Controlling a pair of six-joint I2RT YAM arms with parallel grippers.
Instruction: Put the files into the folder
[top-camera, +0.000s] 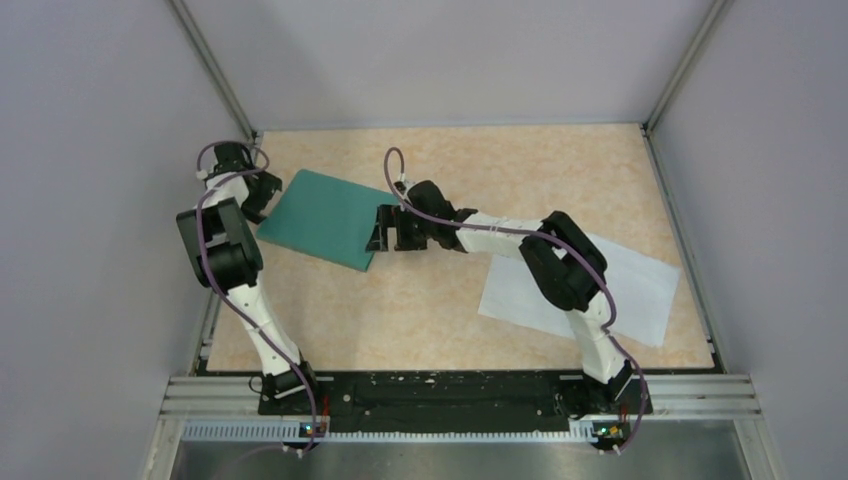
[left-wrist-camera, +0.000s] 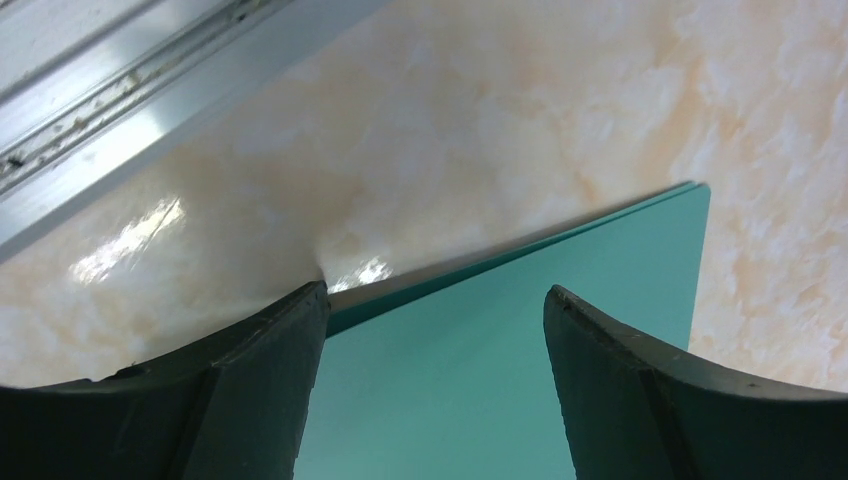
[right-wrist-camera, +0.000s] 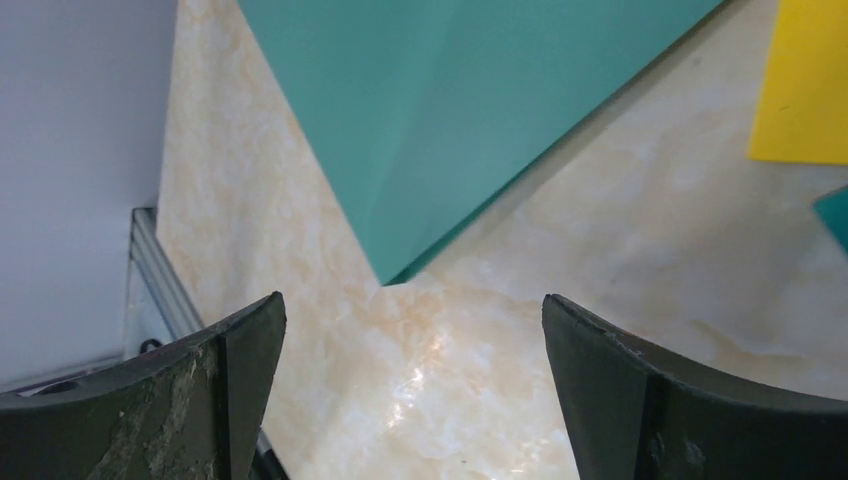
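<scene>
The teal-green folder (top-camera: 322, 217) lies shut and flat on the table's left half. My left gripper (top-camera: 262, 196) hovers at its left edge. In the left wrist view the jaws are open over the folder (left-wrist-camera: 500, 360), with one fingertip (left-wrist-camera: 300, 320) at the folder's edge. My right gripper (top-camera: 386, 232) stands open just off the folder's near right corner. In the right wrist view that corner of the folder (right-wrist-camera: 385, 275) points into the gap, and bare table lies between the jaws. The files (top-camera: 640, 290), white sheets, lie on the right, partly under the right arm.
An aluminium rail (left-wrist-camera: 120, 110) runs along the table's left edge, close to my left gripper. A yellow flat piece (right-wrist-camera: 805, 80) and a small teal bit (right-wrist-camera: 835, 215) show at the right of the right wrist view. Grey walls enclose the table.
</scene>
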